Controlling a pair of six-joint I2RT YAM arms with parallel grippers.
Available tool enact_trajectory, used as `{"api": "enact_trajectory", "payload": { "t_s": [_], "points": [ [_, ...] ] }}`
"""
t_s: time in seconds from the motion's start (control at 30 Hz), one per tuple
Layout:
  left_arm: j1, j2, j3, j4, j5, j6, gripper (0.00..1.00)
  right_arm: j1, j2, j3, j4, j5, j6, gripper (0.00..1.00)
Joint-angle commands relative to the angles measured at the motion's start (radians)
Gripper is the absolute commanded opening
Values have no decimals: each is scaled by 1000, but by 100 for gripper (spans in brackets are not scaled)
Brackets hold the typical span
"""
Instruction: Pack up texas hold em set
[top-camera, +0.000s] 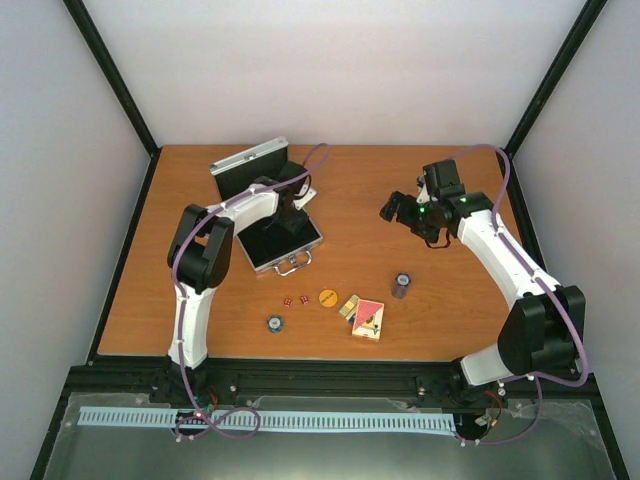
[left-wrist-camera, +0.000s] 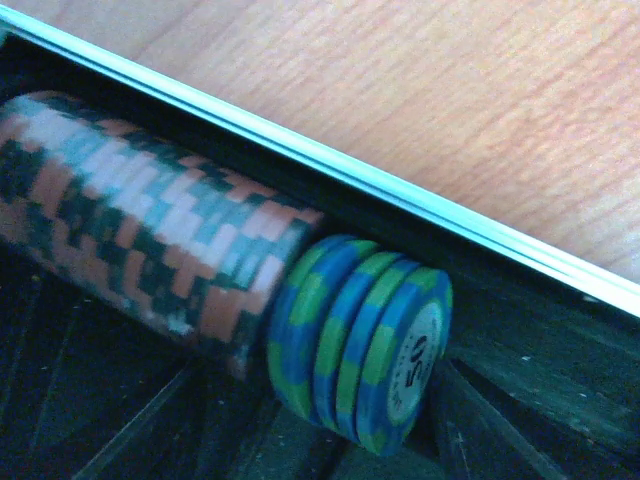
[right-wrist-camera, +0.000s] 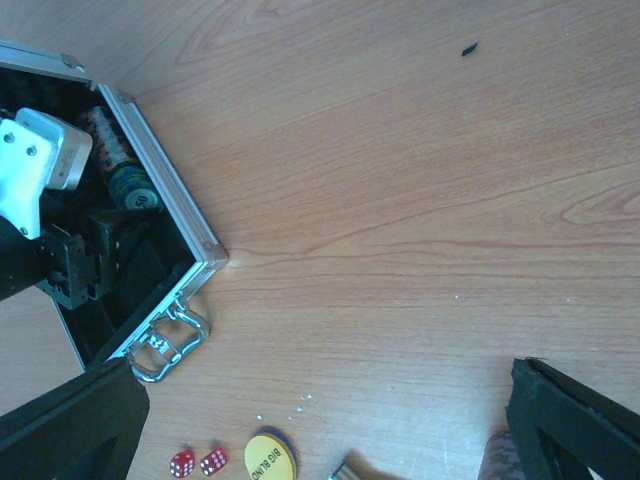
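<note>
Under left gripper (top-camera: 288, 222), inside silver case (right-wrist-camera: 165, 190): orange-black chip stack (left-wrist-camera: 150, 250) on its side, blue-green chips (left-wrist-camera: 360, 340) touching its end. Spread partway: left gripper. Spread wide, empty: right gripper (right-wrist-camera: 325, 400), well apart from that case.

You have one silver aluminium case (right-wrist-camera: 165, 190) with black lining. Inside it, count one long row of orange-and-black chips (left-wrist-camera: 140, 240) and five blue-and-green chips (left-wrist-camera: 350, 350). Loose on the wooden table (top-camera: 440, 320) you have two small red dice (right-wrist-camera: 182, 463), one yellow-orange round button (right-wrist-camera: 268, 458), two card decks (top-camera: 368, 320), one dark chip stack (top-camera: 402, 285) and one small blue chip pile (top-camera: 274, 323).
</note>
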Motion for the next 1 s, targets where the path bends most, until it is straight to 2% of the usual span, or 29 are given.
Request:
{"api": "enact_trajectory", "payload": {
  "t_s": [0.0, 0.17, 0.53, 0.73, 0.97],
  "points": [
    [4, 5, 9, 56, -91, 4, 65, -7, -15, -16, 12, -11, -12, 100],
    [4, 20, 25, 76, -148, 2, 67, -7, -17, -15, 5, -9, -18, 100],
    [6, 30, 46, 86, -156, -14, 70, -6, -20, -25, 5, -8, -11, 100],
    [5, -31, 6, 84, -89, -16, 77, -7, -28, -28, 8, -14, -2, 100],
    [6, -125, -28, 45, -6, -15, 80, -7, -30, -36, 5, -18, -5, 100]
  ]
}}
